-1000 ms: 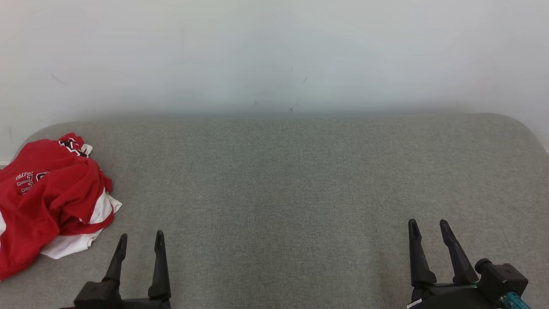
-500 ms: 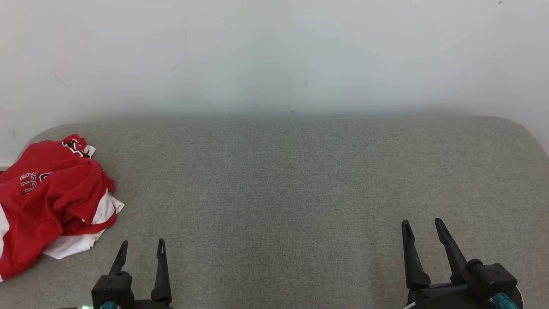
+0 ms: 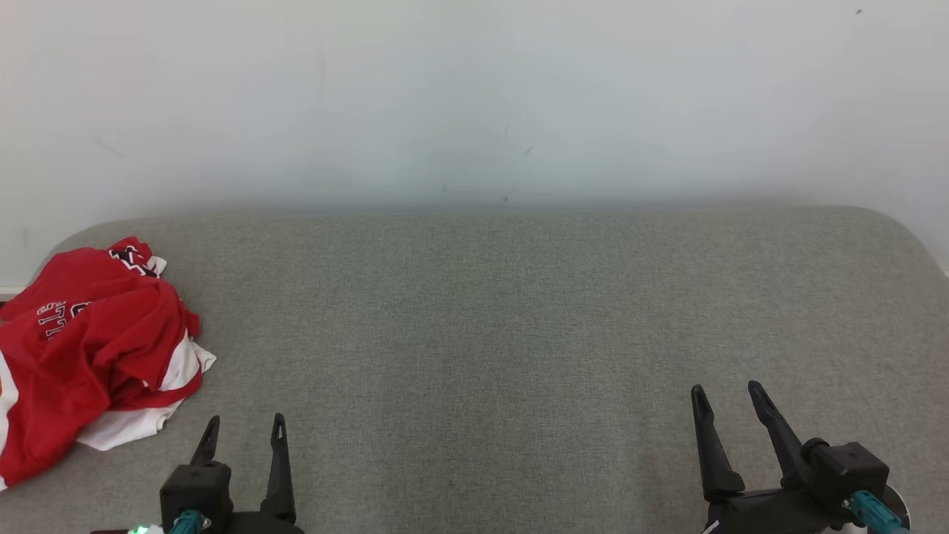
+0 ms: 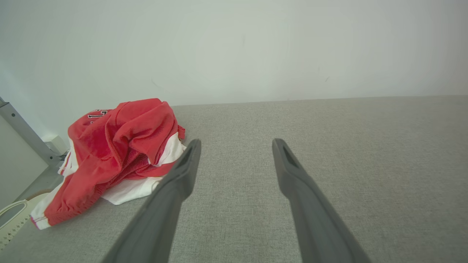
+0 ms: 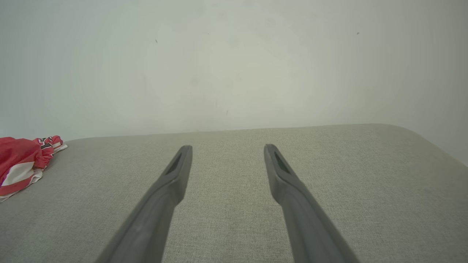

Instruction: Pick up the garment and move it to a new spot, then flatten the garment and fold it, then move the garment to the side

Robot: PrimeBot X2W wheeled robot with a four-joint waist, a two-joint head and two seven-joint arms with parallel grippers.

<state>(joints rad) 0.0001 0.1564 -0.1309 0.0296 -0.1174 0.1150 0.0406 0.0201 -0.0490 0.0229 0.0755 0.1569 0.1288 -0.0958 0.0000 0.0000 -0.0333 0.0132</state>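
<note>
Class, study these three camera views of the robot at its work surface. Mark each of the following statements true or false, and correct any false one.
1. The garment lies crumpled at the left end of the grey padded surface. True.
2. The left gripper is shut on the garment. False: it is open and empty, apart from the cloth.
3. The right gripper is open with nothing between its fingers. True.
4. The garment is blue and spread out flat. False: it is red and white, and bunched in a heap.
</note>
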